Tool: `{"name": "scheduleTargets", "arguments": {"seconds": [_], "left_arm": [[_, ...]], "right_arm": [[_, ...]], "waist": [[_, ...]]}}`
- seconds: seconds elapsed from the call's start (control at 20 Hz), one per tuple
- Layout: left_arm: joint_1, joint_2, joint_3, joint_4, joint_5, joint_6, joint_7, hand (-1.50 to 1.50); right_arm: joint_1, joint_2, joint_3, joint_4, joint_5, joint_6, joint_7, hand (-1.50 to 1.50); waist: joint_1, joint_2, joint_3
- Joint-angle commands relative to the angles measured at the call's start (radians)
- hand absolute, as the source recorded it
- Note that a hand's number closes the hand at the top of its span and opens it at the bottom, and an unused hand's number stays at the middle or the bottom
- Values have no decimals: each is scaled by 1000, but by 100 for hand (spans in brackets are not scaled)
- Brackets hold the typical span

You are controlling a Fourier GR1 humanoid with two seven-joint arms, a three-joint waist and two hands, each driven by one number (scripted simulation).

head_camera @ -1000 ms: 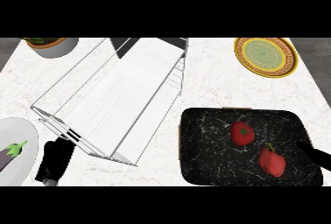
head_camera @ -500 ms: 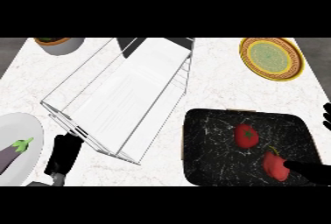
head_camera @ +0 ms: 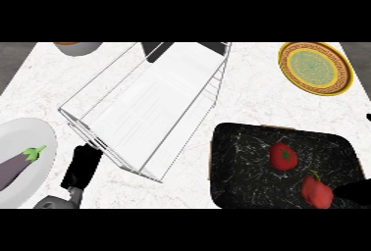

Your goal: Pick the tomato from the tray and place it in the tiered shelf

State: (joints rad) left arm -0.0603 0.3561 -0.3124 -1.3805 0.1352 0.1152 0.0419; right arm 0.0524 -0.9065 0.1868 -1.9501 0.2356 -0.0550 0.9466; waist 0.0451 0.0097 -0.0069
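You see a black tray [head_camera: 239, 166] at lower right holding a tomato [head_camera: 283, 156] and, just beside it, a red pepper [head_camera: 316, 191]. The right hand [head_camera: 357, 194] — only a dark edge of it shows — touches the pepper. The wire shelf [head_camera: 156, 105] stands centre. The left hand [head_camera: 80, 167] rests beside a white plate [head_camera: 39, 135] with an eggplant [head_camera: 16, 166]. A yellow plate [head_camera: 316, 68] sits upper right — a bowl [head_camera: 76, 46] upper left.

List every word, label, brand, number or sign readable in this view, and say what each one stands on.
None: no readable text anywhere.
The yellow plate carries only a ring of ornament, not letters.
The black tray shows only white marbling.
The tiered shelf, white plate, tomato and red pepper carry no markings.
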Motion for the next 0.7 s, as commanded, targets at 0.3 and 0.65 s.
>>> {"name": "scheduleTargets", "arguments": {"seconds": [0.3,0.65], "left_arm": [[-28,4,58,78,26,-58,-30,0],[-14,-33,27,54,-23,-6,-8,0]], "right_arm": [[-378,255,254,177,102,164,353,-150],[-502,436,322,330,159,190,506,-150]], "waist": [[-16,-3,5],[-15,-6,5]]}}
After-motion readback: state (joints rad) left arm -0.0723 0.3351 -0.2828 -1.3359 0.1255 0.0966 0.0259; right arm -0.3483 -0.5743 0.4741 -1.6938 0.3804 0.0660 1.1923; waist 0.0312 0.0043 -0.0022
